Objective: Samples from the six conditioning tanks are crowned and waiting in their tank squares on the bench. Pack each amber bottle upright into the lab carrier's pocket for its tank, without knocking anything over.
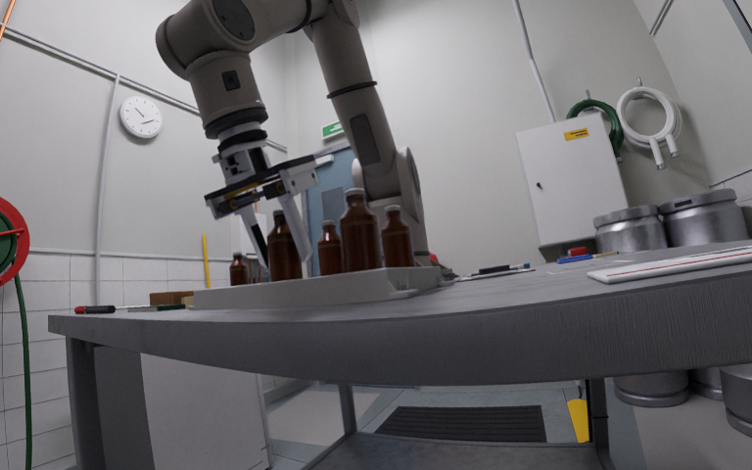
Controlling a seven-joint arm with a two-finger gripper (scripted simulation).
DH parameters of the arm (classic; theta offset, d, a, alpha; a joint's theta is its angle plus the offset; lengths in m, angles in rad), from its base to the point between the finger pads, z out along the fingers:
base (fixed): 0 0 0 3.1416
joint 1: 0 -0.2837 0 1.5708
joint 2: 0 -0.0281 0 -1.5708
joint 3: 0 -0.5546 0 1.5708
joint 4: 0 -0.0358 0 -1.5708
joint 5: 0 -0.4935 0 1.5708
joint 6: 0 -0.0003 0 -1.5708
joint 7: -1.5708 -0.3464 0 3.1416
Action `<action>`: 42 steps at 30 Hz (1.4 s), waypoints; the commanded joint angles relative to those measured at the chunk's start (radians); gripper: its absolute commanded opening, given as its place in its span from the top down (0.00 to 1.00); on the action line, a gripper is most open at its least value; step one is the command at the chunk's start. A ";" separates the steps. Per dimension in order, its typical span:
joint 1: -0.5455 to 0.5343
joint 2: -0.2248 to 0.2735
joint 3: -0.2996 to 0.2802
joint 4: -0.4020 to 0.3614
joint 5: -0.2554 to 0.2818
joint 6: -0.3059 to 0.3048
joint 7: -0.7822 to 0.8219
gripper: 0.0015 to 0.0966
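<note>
An amber bottle [283, 246] stands upright in the white lab carrier [319, 287], between the fingers of my gripper [280, 255], which is open and holds nothing. Three more amber bottles stand upright in the carrier to its right: a short one [329, 249], a tall one [359, 231] and a medium one [396, 237]. A small amber bottle [238, 270] stands further back to the left, beyond the carrier. The pockets and the bench squares are hidden by the low view.
The bench's front edge [388, 332] curves across the view just below the carrier. A screwdriver [111, 308] and a brown box [171, 297] lie left of the carrier, pens [502, 270] and a white ruler-like strip [671, 265] to the right.
</note>
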 commanded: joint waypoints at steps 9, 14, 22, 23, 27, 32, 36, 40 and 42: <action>-0.001 -0.022 0.002 -0.005 0.001 0.025 -0.002 0.26; -0.005 -0.076 0.006 -0.019 0.005 0.093 -0.007 0.26; -0.012 -0.174 0.013 -0.064 0.012 0.235 -0.018 0.26; -0.013 -0.182 0.014 -0.069 0.012 0.249 -0.019 0.26; -0.015 -0.205 0.016 -0.085 0.014 0.288 -0.022 0.26; -0.015 -0.211 0.016 -0.089 0.014 0.300 -0.023 0.26; -0.015 -0.211 0.016 -0.090 0.014 0.300 -0.023 0.26; -0.015 -0.212 0.016 -0.090 0.014 0.301 -0.023 0.26; -0.015 -0.212 0.016 -0.090 0.014 0.301 -0.023 0.26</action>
